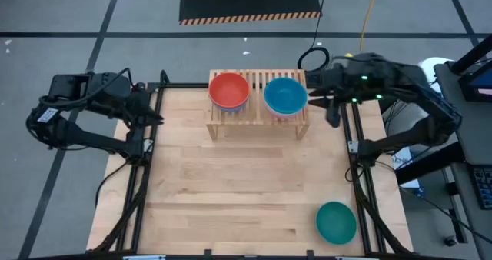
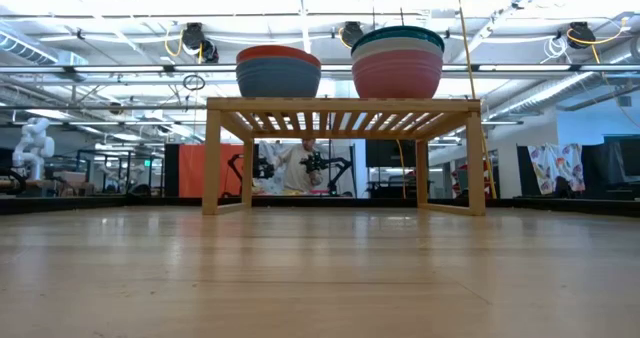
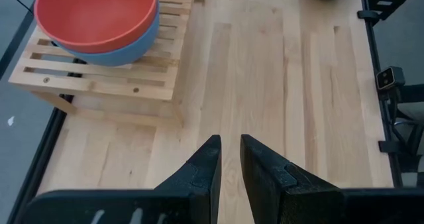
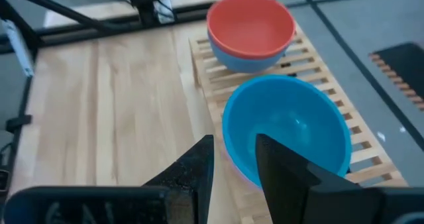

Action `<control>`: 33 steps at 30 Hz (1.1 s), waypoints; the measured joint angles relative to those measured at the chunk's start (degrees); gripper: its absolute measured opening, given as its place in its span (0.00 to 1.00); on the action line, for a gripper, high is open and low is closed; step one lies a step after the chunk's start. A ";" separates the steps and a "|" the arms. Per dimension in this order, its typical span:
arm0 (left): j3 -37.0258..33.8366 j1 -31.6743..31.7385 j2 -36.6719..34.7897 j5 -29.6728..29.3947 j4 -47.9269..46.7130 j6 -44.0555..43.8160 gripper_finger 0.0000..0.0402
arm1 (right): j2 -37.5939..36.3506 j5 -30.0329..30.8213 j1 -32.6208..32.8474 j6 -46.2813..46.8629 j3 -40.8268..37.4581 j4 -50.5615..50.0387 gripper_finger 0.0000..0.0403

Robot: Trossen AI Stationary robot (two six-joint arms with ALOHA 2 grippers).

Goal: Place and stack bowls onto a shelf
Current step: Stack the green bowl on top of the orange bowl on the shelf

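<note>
Two stacks on shelf | blue bowl beside right fingers, parted, empty

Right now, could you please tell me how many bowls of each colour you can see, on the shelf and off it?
red bowl: 1
blue bowls: 2 (second one under the red)
white bowl: 1
pink bowl: 1
teal green bowl: 1
Total: 6

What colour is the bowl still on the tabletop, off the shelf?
Teal green bowl, near the right front corner; clearest in the high view.
</note>
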 joint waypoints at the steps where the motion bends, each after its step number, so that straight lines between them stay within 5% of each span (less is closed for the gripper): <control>1: 0.00 0.00 0.36 0.00 0.00 0.01 0.16 | -0.92 -0.01 0.37 0.00 0.00 0.01 0.26; 8: 0.00 -0.42 3.79 3.12 2.65 -0.10 0.16 | -4.89 -0.08 3.79 2.41 0.00 0.01 0.26; 15: 0.00 -8.64 10.41 5.59 12.71 1.37 0.16 | -4.78 -0.10 6.11 2.58 0.00 -0.01 0.26; 24: 0.02 -19.89 23.56 -0.90 23.23 6.12 0.16 | -5.58 -0.08 6.54 4.25 0.00 0.01 0.26; 33: 0.02 -21.26 34.80 -1.72 40.96 13.88 0.15 | -6.55 -0.10 6.54 5.84 0.00 0.46 0.26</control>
